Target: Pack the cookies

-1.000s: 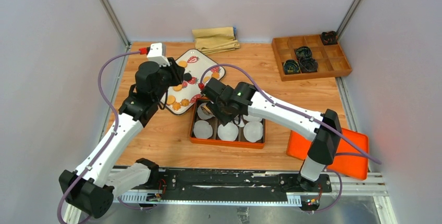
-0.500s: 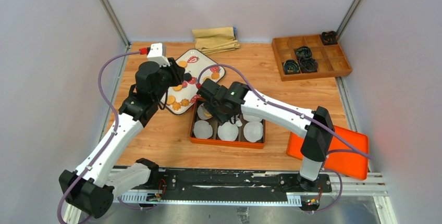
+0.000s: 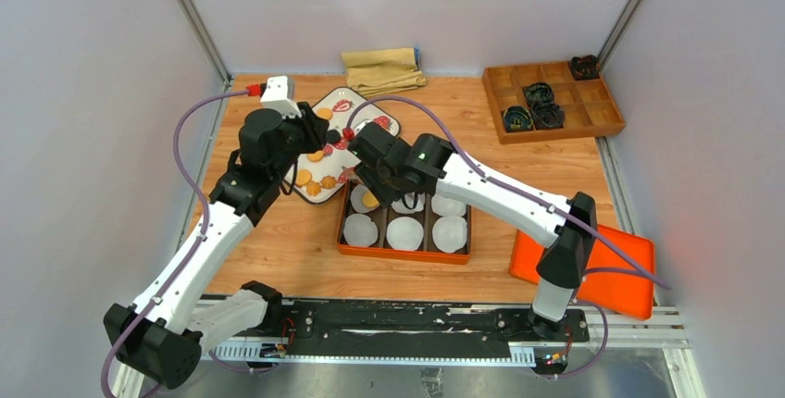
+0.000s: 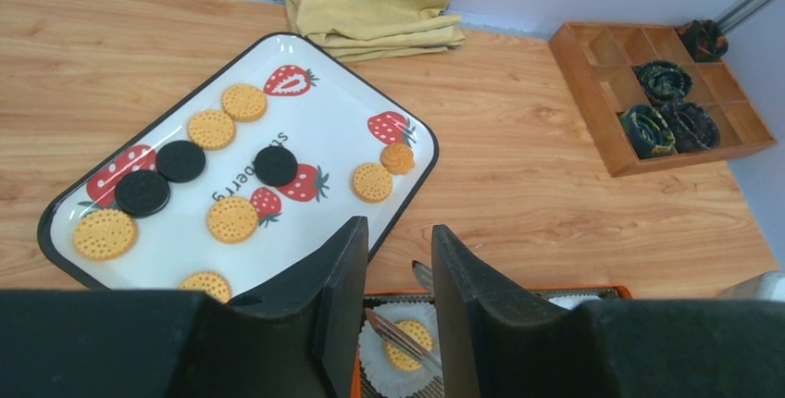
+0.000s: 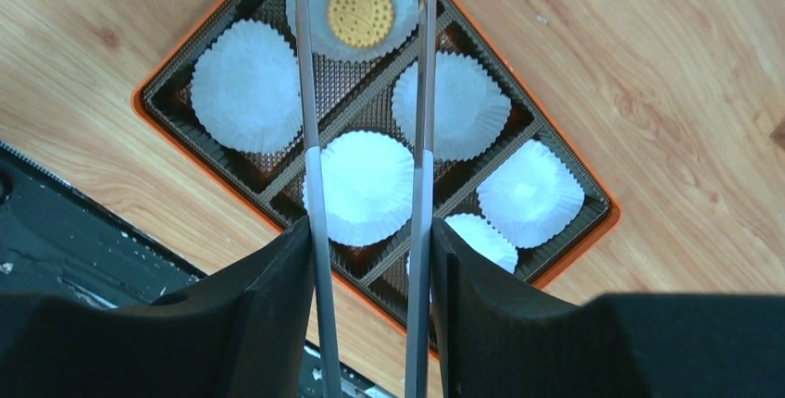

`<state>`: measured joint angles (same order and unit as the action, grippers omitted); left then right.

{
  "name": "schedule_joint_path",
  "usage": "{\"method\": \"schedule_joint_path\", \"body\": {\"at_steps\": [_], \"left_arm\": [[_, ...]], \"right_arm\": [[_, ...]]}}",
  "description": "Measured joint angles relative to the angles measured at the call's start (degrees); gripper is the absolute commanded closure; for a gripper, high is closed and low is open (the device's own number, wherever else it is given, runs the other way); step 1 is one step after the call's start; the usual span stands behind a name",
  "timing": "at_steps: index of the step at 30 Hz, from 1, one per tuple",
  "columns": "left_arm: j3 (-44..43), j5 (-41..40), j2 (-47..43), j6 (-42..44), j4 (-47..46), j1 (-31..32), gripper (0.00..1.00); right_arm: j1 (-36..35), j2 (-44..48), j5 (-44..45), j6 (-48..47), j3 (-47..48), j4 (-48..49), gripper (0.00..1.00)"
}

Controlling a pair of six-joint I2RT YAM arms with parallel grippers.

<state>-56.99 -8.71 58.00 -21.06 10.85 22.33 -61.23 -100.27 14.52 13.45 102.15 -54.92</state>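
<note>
- My left fingers [image 4: 359, 259] are blunt black wedges. They stand apart with nothing between them, over the near edge of the plate.
- My right fingers [image 5: 446, 259] are clamped on a pair of tongs [image 5: 316, 194], two thin, flat strips of bright metal. The strips stand apart and run out on either side of the packed cookie [image 5: 361, 11].
- That packed cookie is a flat, golden disc with a dotted face. It lies in a paper cup in a corner compartment of the box [image 5: 356, 88].
- The box has orange outer walls and a brown, dimpled liner split into six compartments. Each compartment holds a white pleated paper cup [image 5: 248, 86].
- The rest of the cookies [image 4: 231, 219] lie loose on the plate. Most are golden and dotted, three are smooth, matte black [image 4: 275, 166], and a few small orange ones have a scalloped edge [image 4: 397, 157].
- The plate [image 4: 329, 130] is a glossy white rectangle with rounded corners and a black rim. It is printed with red strawberries, and the dark lettering, upside down from my left wrist, reads "strawberry".
- The tabletop [image 4: 518, 167] has a pale wood grain.
- At the far edge is a folded, soft yellow cloth [image 4: 370, 0].
- Also at the far edge is a brown wooden organiser [image 4: 606, 46] with square cells. A few of the cells hold dark coiled things [image 4: 663, 79].
</note>
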Motion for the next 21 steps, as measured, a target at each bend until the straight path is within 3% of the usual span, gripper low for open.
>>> {"method": "schedule_joint_path", "body": {"at_steps": [10, 21], "left_arm": [[-3.1, -2.5, -0.3, 0.0, 3.5, 0.0, 0.59], [-15.8, -18.6, 0.3, -1.6, 13.9, -0.9, 0.53]], "right_arm": [[1.8, -11.4, 2.2, -3.8, 9.2, 4.1, 0.5], [10.8, -25.1, -2.4, -6.2, 18.3, 8.3, 0.48]]}}
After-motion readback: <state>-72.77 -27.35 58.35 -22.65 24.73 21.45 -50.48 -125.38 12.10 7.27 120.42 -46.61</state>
